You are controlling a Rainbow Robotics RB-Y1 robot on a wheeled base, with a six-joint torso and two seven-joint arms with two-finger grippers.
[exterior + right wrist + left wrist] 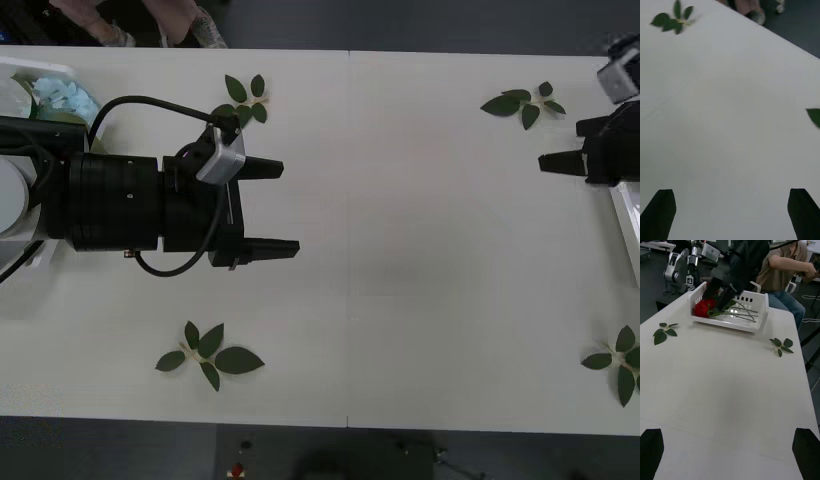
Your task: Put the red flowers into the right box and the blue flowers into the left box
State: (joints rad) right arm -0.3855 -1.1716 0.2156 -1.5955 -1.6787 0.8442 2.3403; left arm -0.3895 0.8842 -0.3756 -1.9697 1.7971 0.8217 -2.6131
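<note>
Left black two-finger gripper (285,207) hovers left of centre, fingers spread — empty. Right black gripper (546,162), far right, also spread. Red artificial roses (704,308) lie in the white slotted plastic box (756,320); pale-blue hydrangea heads (62,97) upper left.

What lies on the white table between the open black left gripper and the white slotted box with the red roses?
Bare table, as the left wrist view shows, between left gripper and right box holding the red flowers.
</note>
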